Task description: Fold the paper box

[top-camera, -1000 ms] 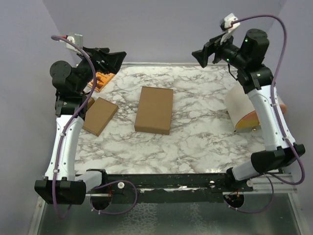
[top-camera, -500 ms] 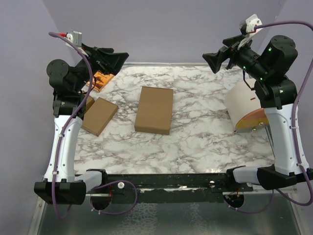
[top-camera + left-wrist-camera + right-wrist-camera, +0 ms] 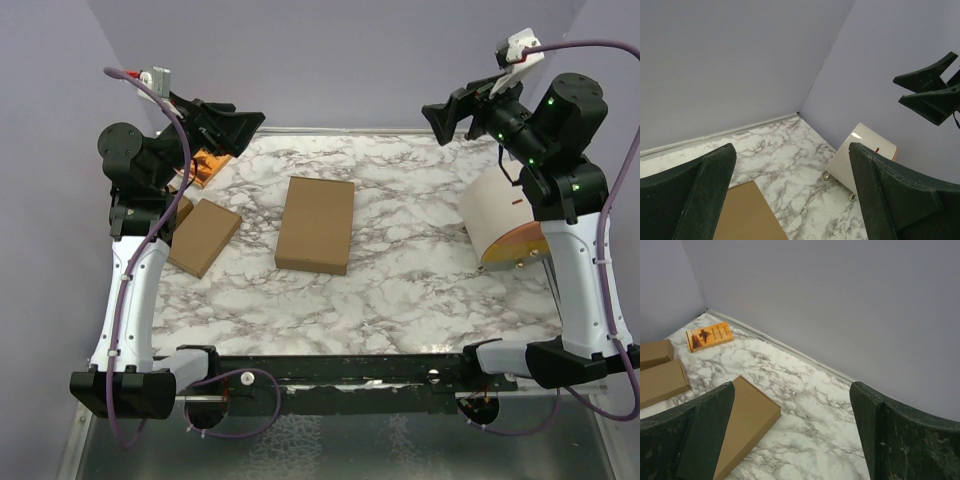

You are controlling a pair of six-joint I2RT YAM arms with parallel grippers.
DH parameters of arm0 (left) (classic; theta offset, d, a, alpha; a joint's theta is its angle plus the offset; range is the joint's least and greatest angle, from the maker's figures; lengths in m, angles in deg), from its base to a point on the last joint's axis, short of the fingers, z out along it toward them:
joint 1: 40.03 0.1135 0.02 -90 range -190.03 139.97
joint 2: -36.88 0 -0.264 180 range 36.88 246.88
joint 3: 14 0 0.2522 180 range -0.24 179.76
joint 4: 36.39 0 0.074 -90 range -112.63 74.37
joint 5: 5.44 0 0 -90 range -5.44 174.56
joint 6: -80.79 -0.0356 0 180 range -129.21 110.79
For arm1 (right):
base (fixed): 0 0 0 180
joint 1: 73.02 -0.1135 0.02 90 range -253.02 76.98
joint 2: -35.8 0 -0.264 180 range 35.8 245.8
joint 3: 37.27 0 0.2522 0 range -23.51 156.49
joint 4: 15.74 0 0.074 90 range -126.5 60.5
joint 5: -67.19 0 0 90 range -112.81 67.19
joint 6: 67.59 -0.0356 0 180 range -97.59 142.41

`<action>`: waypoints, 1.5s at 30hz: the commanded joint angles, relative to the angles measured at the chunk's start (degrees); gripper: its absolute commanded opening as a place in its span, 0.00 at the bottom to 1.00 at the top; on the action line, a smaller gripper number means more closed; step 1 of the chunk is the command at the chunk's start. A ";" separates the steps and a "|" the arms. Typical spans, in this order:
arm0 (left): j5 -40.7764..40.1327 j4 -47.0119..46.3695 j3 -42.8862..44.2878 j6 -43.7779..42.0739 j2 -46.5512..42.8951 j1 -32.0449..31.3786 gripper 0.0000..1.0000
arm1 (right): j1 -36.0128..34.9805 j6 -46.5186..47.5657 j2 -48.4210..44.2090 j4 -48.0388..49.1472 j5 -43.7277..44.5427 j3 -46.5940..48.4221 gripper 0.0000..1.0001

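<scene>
I saw left gripper (image 3: 235, 128) and right gripper (image 3: 440, 112) spread wide, holding nothing. Plain paper box (image 3: 316, 224) lay below, between them. Orange book (image 3: 709, 335) near left gripper; print unreadable.

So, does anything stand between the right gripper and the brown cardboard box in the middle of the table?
Nothing visible does. The right gripper hangs open above the far right of the table; the cardboard box lies flat mid-table, only bare marble between them. The beige object stands further right, off that path.

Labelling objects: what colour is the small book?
Orange; the book shows best in the right wrist view.
</scene>
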 commanded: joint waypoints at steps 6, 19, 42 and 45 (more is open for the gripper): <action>1.72 -0.77 0.46 -0.91 -0.52 0.48 0.99 | -0.12 0.66 -0.34 0.54 3.43 4.89 1.00; 3.34 -2.94 -3.35 -1.70 -1.24 0.48 0.99 | -0.03 1.26 -3.24 0.96 5.25 0.97 0.99; 2.78 -0.26 -3.78 -5.22 -0.02 0.40 0.99 | 0.58 2.92 -2.50 0.78 1.90 -2.68 0.99; 2.44 -1.27 -4.78 -4.75 -0.25 0.40 0.99 | 0.58 3.26 -2.76 0.87 2.52 -3.11 0.99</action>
